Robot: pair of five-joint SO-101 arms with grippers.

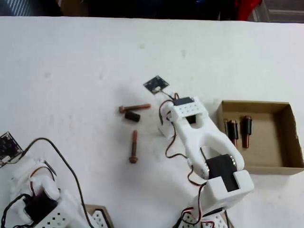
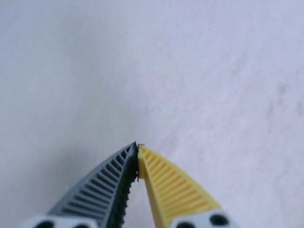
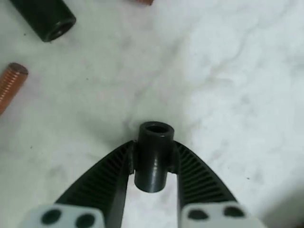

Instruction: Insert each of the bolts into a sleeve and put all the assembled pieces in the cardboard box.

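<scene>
My right gripper (image 3: 153, 153) is shut on a black sleeve (image 3: 153, 159), held upright just above the table with its bore showing. The right arm (image 1: 199, 137) stands in the middle of the table. To its left lie two copper bolts (image 1: 135, 108) (image 1: 133, 147) and a second loose black sleeve (image 1: 132, 116), which also appears in the right wrist view (image 3: 45, 16) beside a bolt's threaded end (image 3: 10, 84). The cardboard box (image 1: 278, 137) at the right holds three assembled pieces (image 1: 232, 132) (image 1: 246, 129). My left gripper (image 2: 137, 149) is shut on nothing over bare table; its arm (image 1: 42, 199) sits at the near left.
The white table (image 1: 85, 61) stretches wide and bare toward the far edge. Cables (image 1: 61, 161) loop from the left arm at the near edge. A small dark board (image 1: 156, 84) sticks out beyond the right arm's wrist.
</scene>
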